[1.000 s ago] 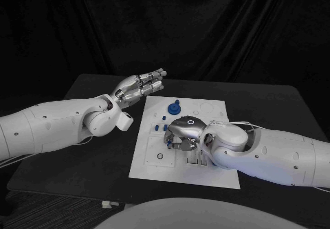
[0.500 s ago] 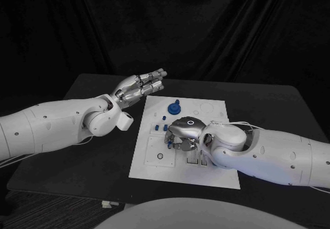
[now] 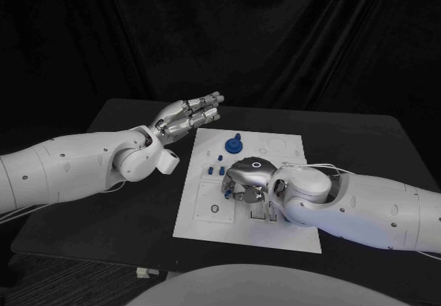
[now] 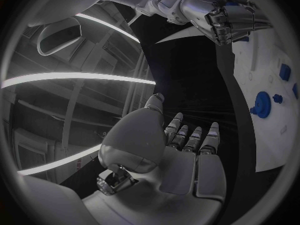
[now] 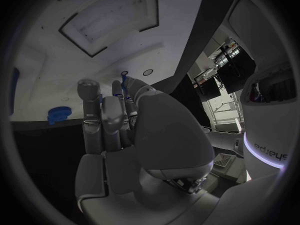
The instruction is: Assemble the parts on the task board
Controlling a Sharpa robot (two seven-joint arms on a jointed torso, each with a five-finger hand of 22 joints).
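While the silver left hand [image 3: 190,115] is hovering spread and empty at ten o'clock, apparently keeping clear, the silver right hand [image 3: 245,180] is pinching a small blue part [image 5: 124,83] over the flat white task board [image 3: 287,233], seemingly to seat it.

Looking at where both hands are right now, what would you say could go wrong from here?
The right hand is down on the task board with fingers curled over the middle; whether it holds a part is hidden, so a slip or misplacement could go unnoticed. Small blue parts stand close beside its fingers and might get knocked. The left hand hovers off the board's far corner, near the large blue part; a careless sweep could bump it.
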